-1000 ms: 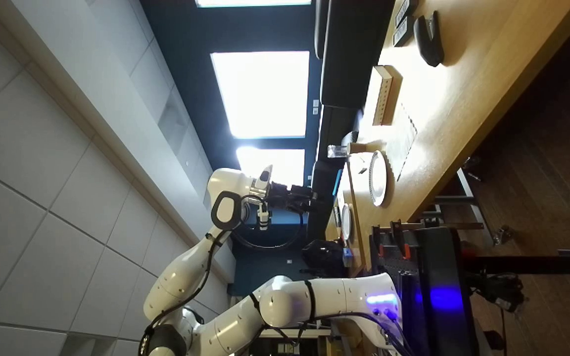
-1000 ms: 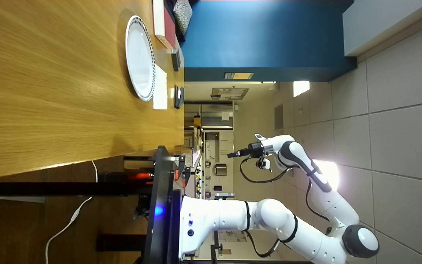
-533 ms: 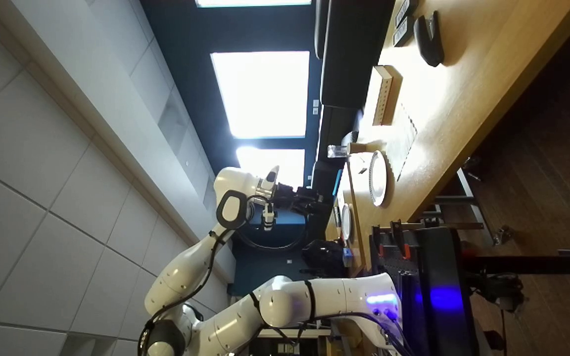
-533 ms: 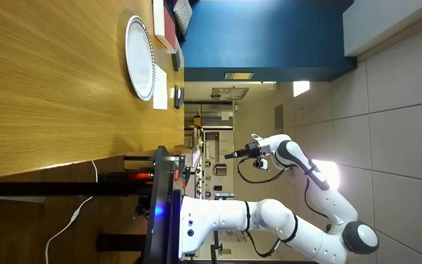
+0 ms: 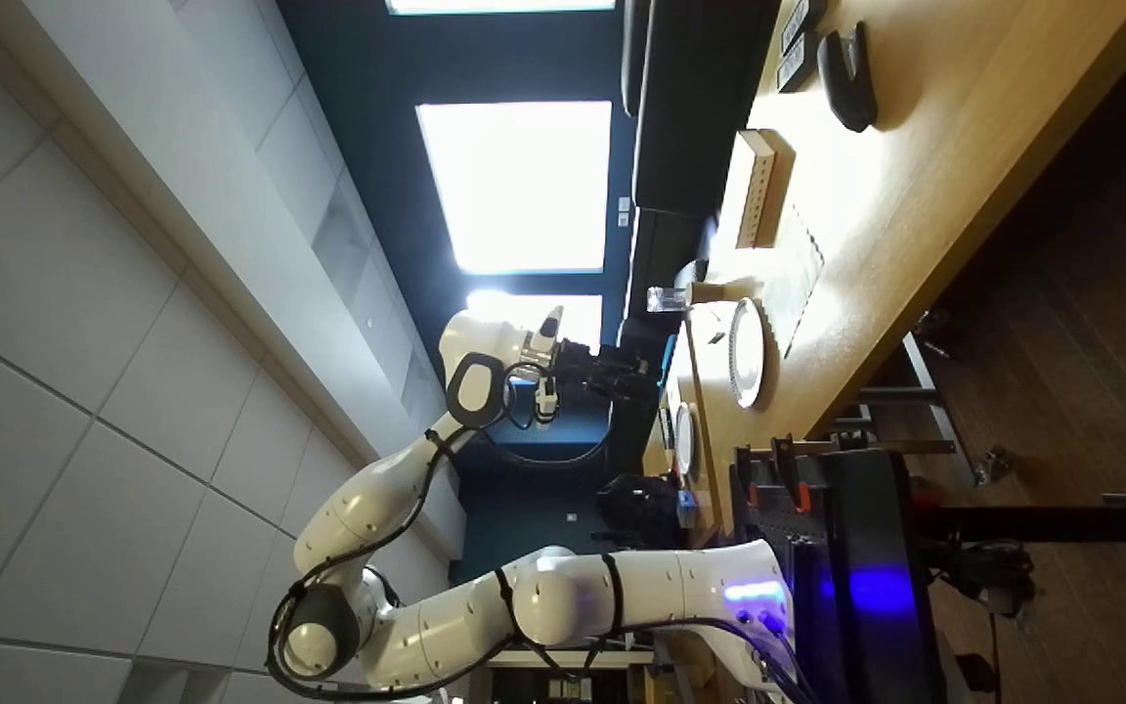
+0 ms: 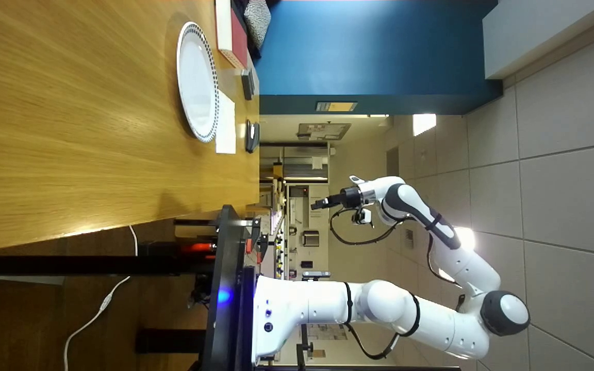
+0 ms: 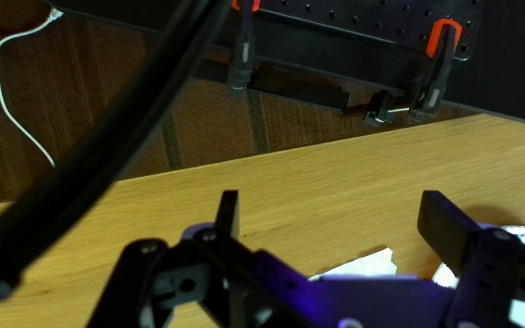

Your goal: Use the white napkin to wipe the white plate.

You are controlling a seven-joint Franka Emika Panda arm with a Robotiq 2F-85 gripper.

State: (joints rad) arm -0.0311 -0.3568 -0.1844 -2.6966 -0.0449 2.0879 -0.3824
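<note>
White napkin lies just beside the plate on the table; the gripper hangs above, its 2 fingers spread.

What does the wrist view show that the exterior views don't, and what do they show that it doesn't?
Only the wrist view gives a close look at the gripper, open, with its fingers set wide apart.
Only the exterior views show the white robot arm, visible in both, and, in an exterior view, a black stapler.
All share the wooden table, clamps, white napkin and white plate; in the wrist view the gripper partly hides the last two.
</note>
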